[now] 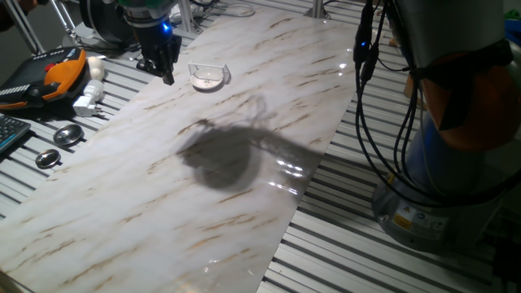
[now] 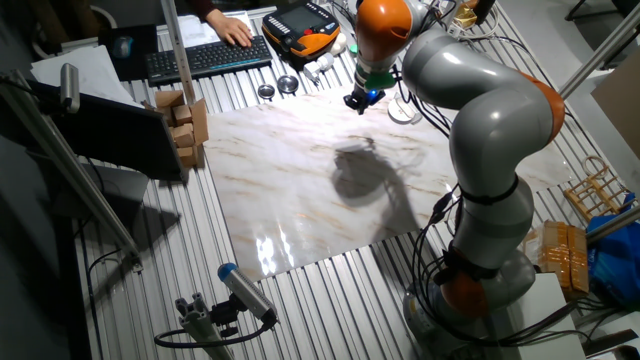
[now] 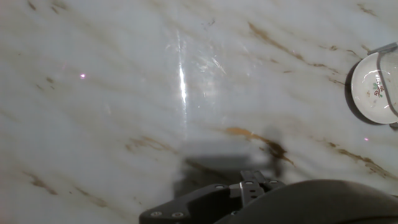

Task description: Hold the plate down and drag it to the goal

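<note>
The plate (image 1: 207, 78) is a small white dish at the far end of the marble board (image 1: 187, 203). It lies within the low clear walls of the goal (image 1: 223, 72). In the hand view the plate (image 3: 372, 87) shows at the right edge with a clear goal wall (image 3: 390, 50) curving over it. My gripper (image 1: 168, 77) hangs just left of the plate, its tips well above the board and apart from the dish. Its black fingers are closed together with nothing between them. In the other fixed view the gripper (image 2: 357, 102) is left of the plate (image 2: 403, 110).
Two grey metal discs (image 1: 67, 135) (image 1: 47, 159) lie on the slatted table left of the board. An orange-black pendant (image 1: 59, 75) and a white plug (image 1: 88, 99) sit behind them. Cables (image 1: 364, 73) and the arm's base (image 1: 444, 187) stand to the right. Small cardboard boxes (image 2: 185, 118) stand by the board's corner.
</note>
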Controlling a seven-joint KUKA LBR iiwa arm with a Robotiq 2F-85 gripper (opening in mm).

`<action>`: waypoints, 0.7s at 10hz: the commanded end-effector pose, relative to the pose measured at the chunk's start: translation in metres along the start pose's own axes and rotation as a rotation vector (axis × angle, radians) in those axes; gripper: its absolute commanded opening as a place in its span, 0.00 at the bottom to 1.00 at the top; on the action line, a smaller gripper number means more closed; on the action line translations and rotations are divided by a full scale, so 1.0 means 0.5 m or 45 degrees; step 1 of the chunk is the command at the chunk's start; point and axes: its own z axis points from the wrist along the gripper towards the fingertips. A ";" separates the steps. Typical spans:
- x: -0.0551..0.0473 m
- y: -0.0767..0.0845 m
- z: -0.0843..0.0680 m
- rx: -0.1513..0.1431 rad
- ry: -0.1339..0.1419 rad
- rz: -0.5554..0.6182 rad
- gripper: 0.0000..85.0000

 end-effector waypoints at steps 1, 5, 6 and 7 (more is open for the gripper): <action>0.000 0.001 0.000 -0.003 0.001 0.000 0.00; 0.002 0.004 0.000 0.003 -0.001 0.000 0.00; 0.002 0.004 0.000 0.003 -0.001 0.000 0.00; 0.002 0.004 0.000 0.003 0.001 0.000 0.00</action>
